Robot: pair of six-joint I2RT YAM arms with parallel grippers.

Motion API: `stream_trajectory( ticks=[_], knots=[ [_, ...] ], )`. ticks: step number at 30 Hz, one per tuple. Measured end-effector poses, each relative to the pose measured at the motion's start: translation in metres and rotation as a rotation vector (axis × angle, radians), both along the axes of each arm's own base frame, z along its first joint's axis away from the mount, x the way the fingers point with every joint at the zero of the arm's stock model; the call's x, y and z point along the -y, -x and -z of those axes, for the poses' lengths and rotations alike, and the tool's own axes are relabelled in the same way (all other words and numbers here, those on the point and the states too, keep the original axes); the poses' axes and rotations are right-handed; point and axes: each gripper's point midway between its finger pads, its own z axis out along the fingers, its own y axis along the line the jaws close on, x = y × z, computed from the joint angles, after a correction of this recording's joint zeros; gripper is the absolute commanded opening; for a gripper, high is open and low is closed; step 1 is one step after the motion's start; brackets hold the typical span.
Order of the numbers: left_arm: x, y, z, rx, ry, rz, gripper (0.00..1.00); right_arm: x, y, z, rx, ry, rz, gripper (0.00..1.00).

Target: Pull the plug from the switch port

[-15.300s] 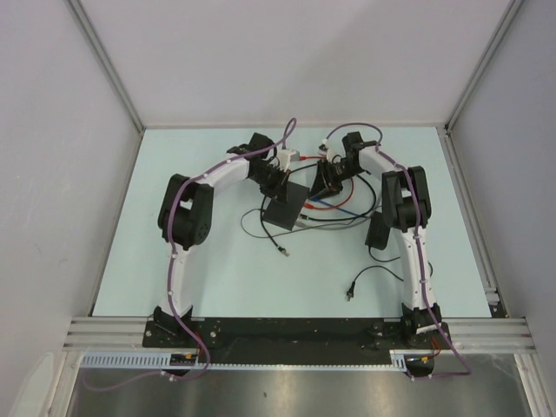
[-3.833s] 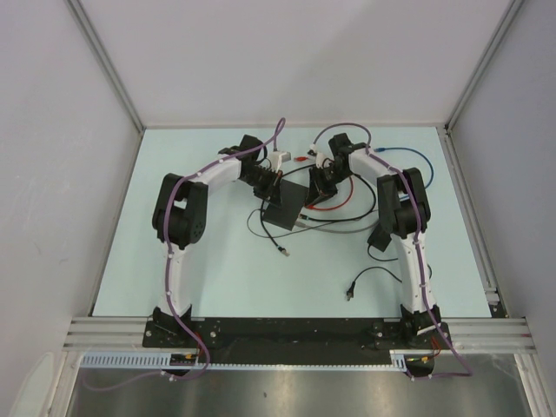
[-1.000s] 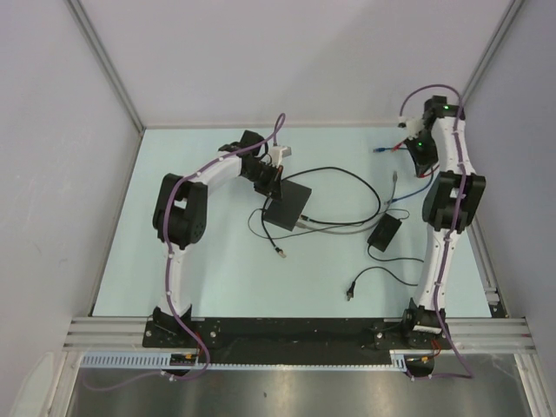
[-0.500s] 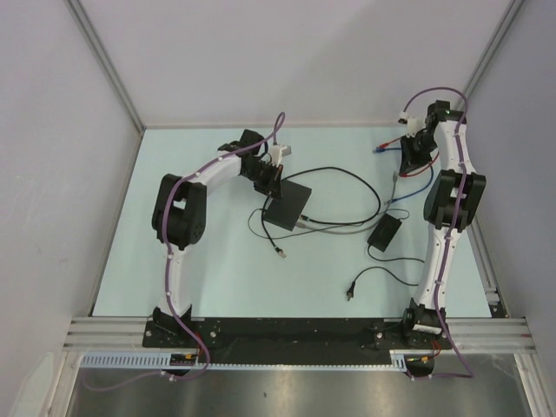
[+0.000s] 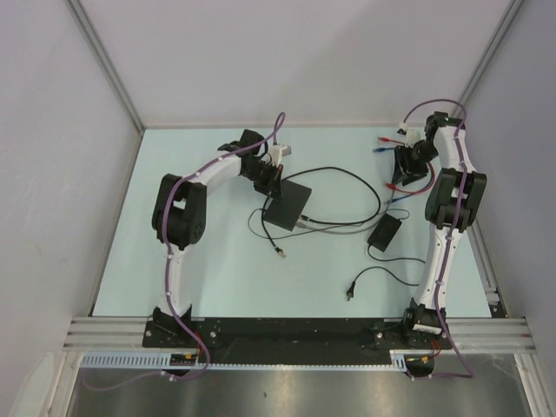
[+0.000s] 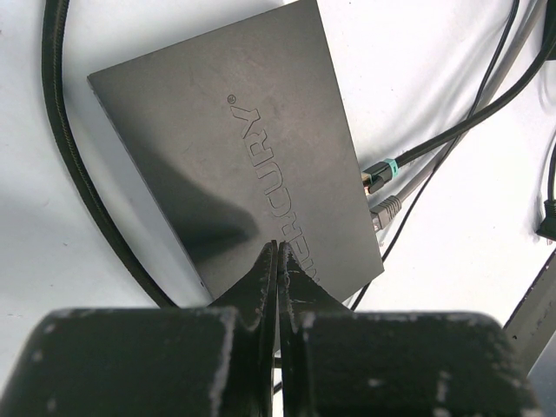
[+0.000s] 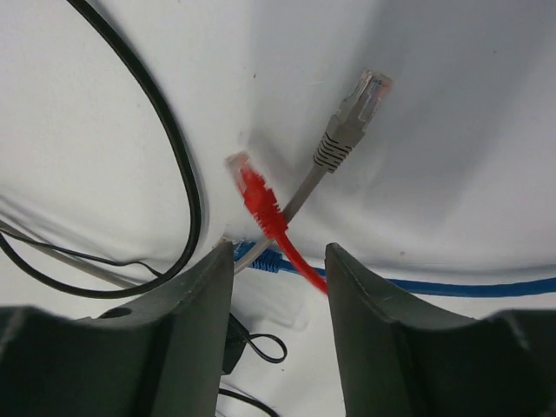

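A black adapter brick (image 5: 383, 233) is lying on the surface (image 5: 200, 261), to the near right of the switch (image 6: 234, 156). The switch is lying flat on the surface, with a green-banded plug (image 6: 380, 176) and a grey plug (image 6: 383, 211) sitting in sockets along its near-right edge. The left tool (image 6: 276, 261) is pressing its fingers together on nothing, tips at the switch's far-left edge. Well to the far right of the switch, the right tool (image 7: 276, 252) is hanging spread over a red plug (image 7: 250, 189), a loose grey connector (image 7: 352, 117) and a blue cable (image 7: 417, 285).
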Motion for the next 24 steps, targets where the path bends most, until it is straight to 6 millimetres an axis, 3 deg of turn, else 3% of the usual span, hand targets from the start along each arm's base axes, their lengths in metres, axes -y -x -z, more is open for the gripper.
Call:
stream_trajectory(
  ticks=[6, 9, 12, 13, 14, 16, 18, 20, 21, 23, 24],
  knots=[
    [0.000, 0.000, 0.000, 0.000, 0.000, 0.001, 0.00, -0.005, -0.015, -0.019, 0.064, -0.028, 0.007, 0.64],
    [-0.001, 0.001, 0.000, -0.002, -0.002, 0.001, 0.04, -0.019, -0.025, -0.036, 0.130, -0.068, -0.020, 0.59],
    [-0.004, 0.000, -0.002, 0.001, -0.004, -0.002, 0.27, -0.055, -0.023, -0.051, 0.170, -0.110, -0.097, 0.45],
    [-0.005, 0.000, -0.004, 0.006, -0.006, -0.004, 0.42, -0.073, -0.017, -0.054, 0.175, -0.120, -0.136, 0.41],
    [-0.007, -0.001, -0.007, 0.013, -0.008, -0.007, 0.46, -0.094, -0.009, -0.058, 0.175, -0.128, -0.181, 0.31],
    [-0.014, -0.002, -0.015, 0.033, -0.017, -0.020, 0.52, -0.144, 0.011, -0.059, 0.164, -0.147, -0.291, 0.21],
    [-0.022, -0.001, -0.024, 0.052, -0.026, -0.036, 0.49, -0.192, 0.035, -0.053, 0.127, -0.165, -0.398, 0.14],
    [-0.029, 0.001, -0.030, 0.064, -0.038, -0.050, 0.36, -0.229, 0.056, -0.040, 0.076, -0.180, -0.478, 0.11],
    [-0.032, 0.002, -0.033, 0.063, -0.046, -0.055, 0.20, -0.244, 0.066, -0.033, 0.045, -0.186, -0.505, 0.11],
    [-0.039, 0.006, -0.034, 0.043, -0.071, -0.057, 0.04, -0.260, 0.078, -0.015, -0.012, -0.190, -0.528, 0.10],
    [-0.042, 0.009, -0.032, 0.026, -0.082, -0.053, 0.00, -0.263, 0.081, -0.006, -0.038, -0.188, -0.526, 0.09]
  ],
)
